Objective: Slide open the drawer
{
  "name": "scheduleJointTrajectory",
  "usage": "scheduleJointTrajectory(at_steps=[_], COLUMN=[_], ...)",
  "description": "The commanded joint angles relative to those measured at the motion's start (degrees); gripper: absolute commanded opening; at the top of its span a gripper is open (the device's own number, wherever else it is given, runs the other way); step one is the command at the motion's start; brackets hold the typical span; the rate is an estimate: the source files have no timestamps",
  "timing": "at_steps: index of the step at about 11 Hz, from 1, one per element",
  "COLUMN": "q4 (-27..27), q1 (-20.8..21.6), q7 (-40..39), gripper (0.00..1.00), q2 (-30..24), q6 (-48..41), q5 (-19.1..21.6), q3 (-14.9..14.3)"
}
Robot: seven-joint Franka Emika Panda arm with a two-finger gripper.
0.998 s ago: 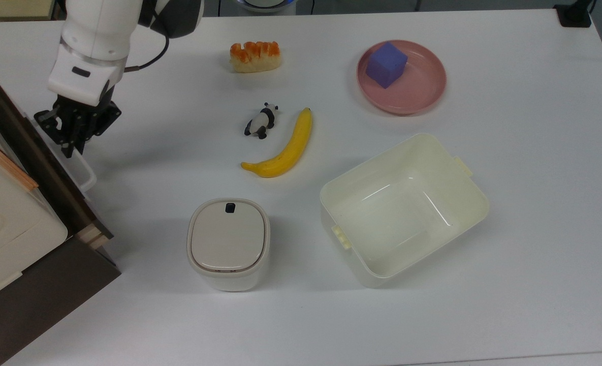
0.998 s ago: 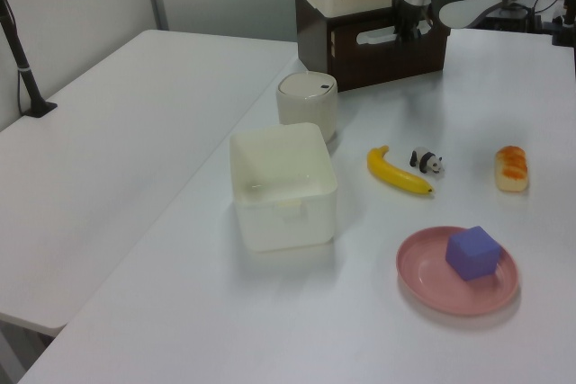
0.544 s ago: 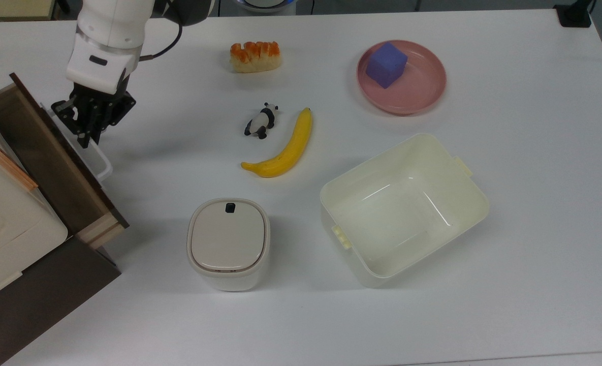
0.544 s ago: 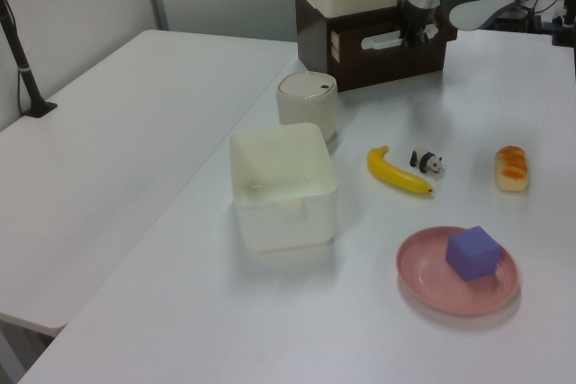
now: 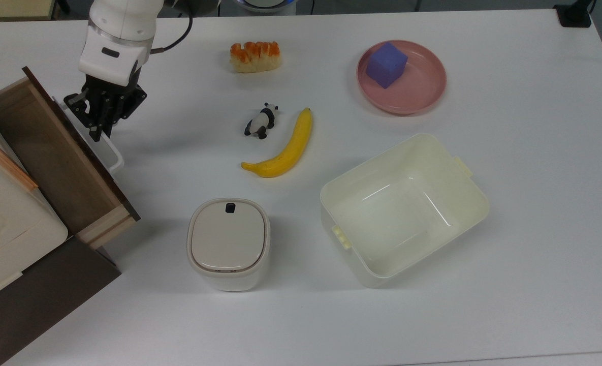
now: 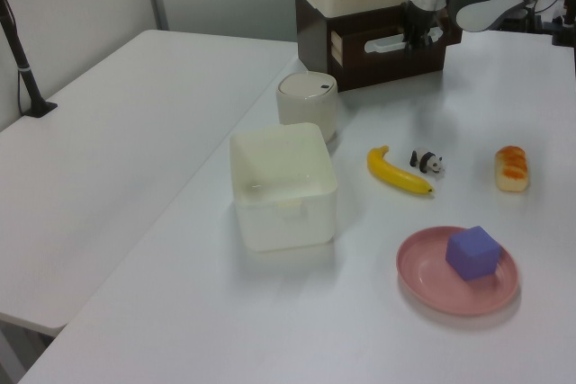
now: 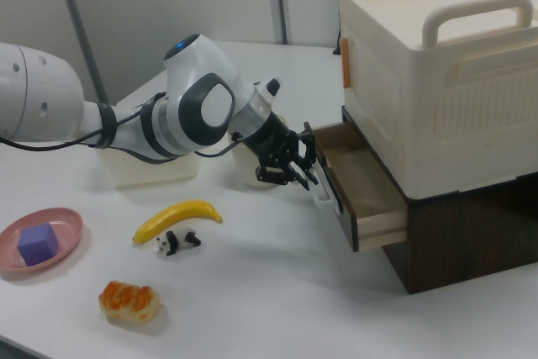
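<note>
The drawer (image 5: 52, 152) stands partly pulled out of the dark brown cabinet (image 5: 36, 295) at the top view's left, its brown inner floor exposed between light tan sides (image 7: 380, 229). Its dark front panel (image 5: 85, 147) carries a white loop handle (image 5: 112, 154). My gripper (image 5: 99, 131) reaches down at the handle's far end and is shut on it. In the right view the gripper (image 7: 301, 177) meets the handle (image 7: 324, 197) just ahead of the drawer front. The left view shows the gripper (image 6: 419, 36) against the drawer front (image 6: 396, 51).
A cream lidded box (image 5: 6, 223) sits on the cabinet. On the table lie a white lidded bin (image 5: 228, 243), a cream tub (image 5: 478, 203), a banana (image 5: 285, 150), a toy panda (image 5: 261, 121), a bread piece (image 5: 255, 56) and a pink plate (image 5: 422, 86) holding a purple cube (image 5: 386, 64).
The drawer has slid farther out of the cabinet, toward the top view's right. My gripper moved the same way with the handle in it.
</note>
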Motion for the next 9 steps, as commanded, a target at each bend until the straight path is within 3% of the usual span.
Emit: scheduleJointTrajectory(at_steps=[1,2,3,6,9], q4=[-2.4,-2.2,-2.1,-1.1,2.6], q1=[2.6,2.6,2.6,5.0,10.1], q7=[1.7,1.8,1.8,3.3,14.1], gripper=[0.32,0.71,0.92,1.00,1.00], q2=[-3.2,-3.2,-3.3,-4.0,-4.7], q6=[-1.0,-1.1,-1.3,-5.7,-15.0], q5=[-0.7,-0.7,-0.3,1.6,9.1], q3=[0.2,0.2,0.2,0.3,0.3])
